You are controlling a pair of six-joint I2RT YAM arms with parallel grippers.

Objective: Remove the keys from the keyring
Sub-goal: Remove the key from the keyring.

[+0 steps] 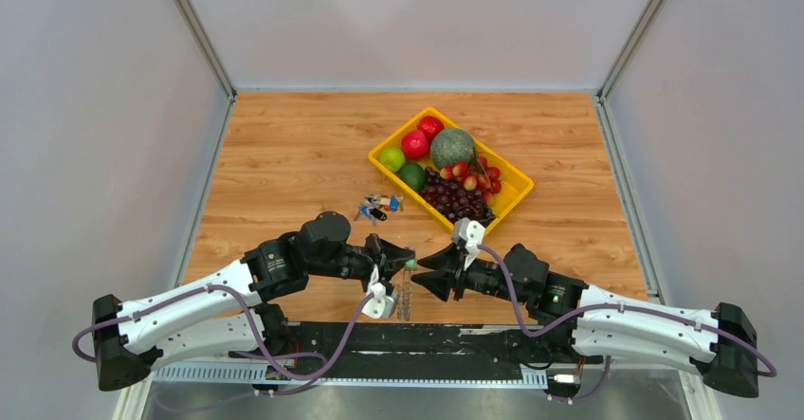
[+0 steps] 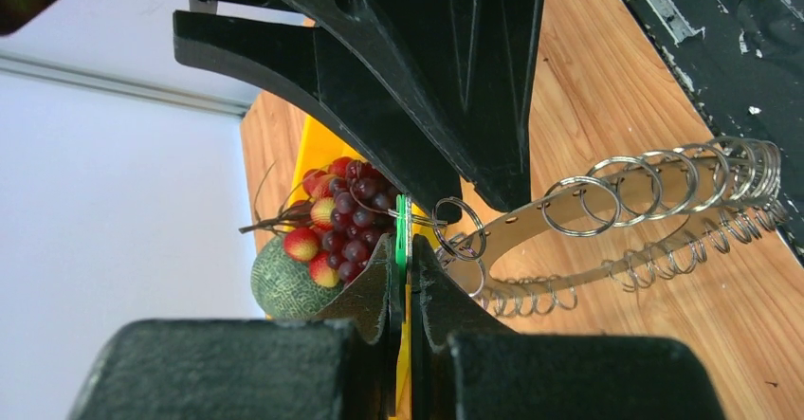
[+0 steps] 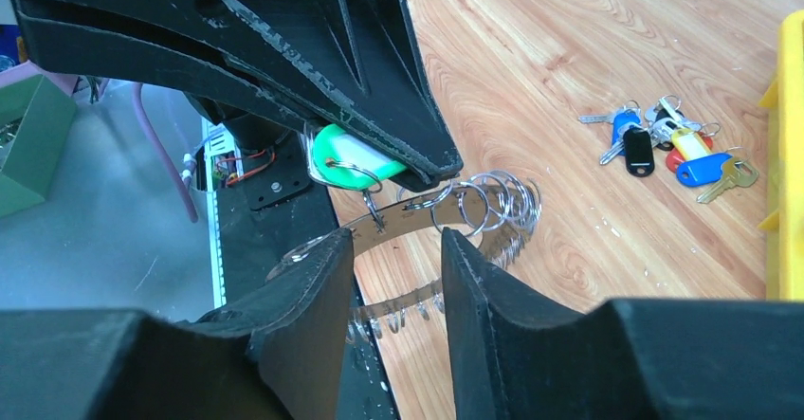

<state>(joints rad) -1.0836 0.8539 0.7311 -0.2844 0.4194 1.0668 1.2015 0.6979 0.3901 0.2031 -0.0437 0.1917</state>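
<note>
Left end effector (image 2: 402, 254): fingers pressed together on the green tag (image 2: 403, 219), which stands edge-on between them
Right end effector (image 3: 396, 249): fingers apart with a clear gap, clamped on nothing; set tip to tip with the left one
Keyring (image 2: 531, 221): flat metal band bent into a large loop, joined to the green tag by a small ring; hangs beneath the left end effector over the near edge of the counter (image 1: 284, 155); one stretch of band crosses just beyond the right end effector's parted fingertips, contact cannot be told
Keyring load: small silver split rings (image 2: 580, 181) strung side by side along the band; key blades cannot be made out
Coloured keys (image 3: 664, 150): loose bunch with blue, black, red and yellow heads, flat on the counter, well beyond both end effectors
Yellow tray (image 1: 517, 188): farther out than the bunch, holding a melon (image 1: 452, 147), dark grapes (image 1: 453, 197) and red fruit (image 1: 414, 144)
</note>
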